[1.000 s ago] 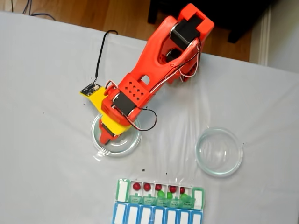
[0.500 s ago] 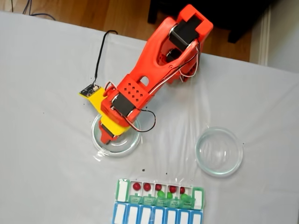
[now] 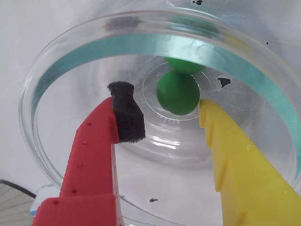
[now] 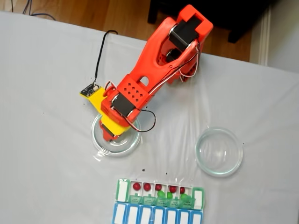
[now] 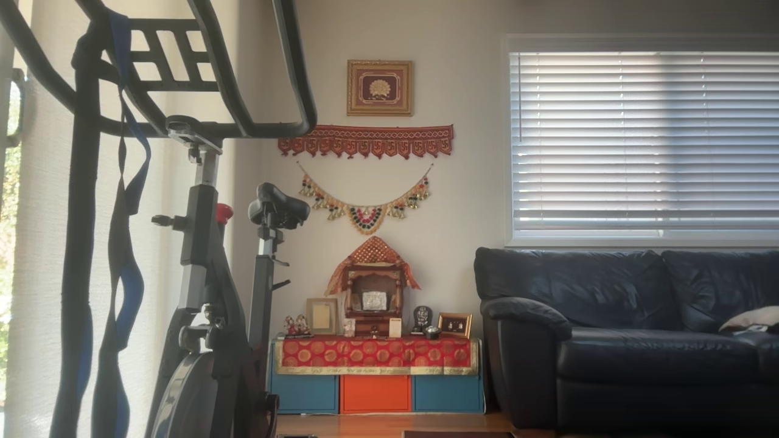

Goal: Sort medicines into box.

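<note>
The arm barely shifts over the last second: in the fixed view it sits over the left glass dish (image 4: 115,140) just as it did a moment ago, the head perhaps a touch lower into the bowl. So the change is small, a settling rather than a move.

From the wrist view the pincer (image 3: 167,115) is open, red finger with its black foam pad on the left, yellow finger on the right, and the green ball (image 3: 178,92) lies between the tips on the floor of the dish, nearly touching the yellow one. Nothing is gripped yet. The greenish shape just above the ball is a second green ball in the dish.

The box (image 4: 160,193) lies near the bottom edge of the table, well apart from the dish, with red and green balls already in several compartments. The other dish (image 4: 219,151) looks empty. I'd judge these are the last two medicines to fetch, and closing on the one between the tips comes next; a round glossy ball could squirt out sideways.
</note>
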`<control>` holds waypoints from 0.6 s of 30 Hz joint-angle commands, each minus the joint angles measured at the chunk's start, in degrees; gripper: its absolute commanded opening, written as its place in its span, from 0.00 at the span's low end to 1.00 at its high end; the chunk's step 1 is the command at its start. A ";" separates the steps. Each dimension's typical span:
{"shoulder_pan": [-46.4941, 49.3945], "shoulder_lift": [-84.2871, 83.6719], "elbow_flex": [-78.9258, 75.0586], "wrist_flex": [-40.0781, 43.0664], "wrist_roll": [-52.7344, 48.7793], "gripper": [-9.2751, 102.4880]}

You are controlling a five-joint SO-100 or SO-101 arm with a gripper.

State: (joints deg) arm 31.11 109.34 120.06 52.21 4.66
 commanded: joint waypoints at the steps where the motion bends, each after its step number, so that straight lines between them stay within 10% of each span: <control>1: -0.18 1.49 -3.52 -0.53 -0.44 0.28; 18: -0.09 2.46 -3.25 0.44 -3.52 0.26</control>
State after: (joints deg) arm 31.11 109.34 120.06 52.21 1.85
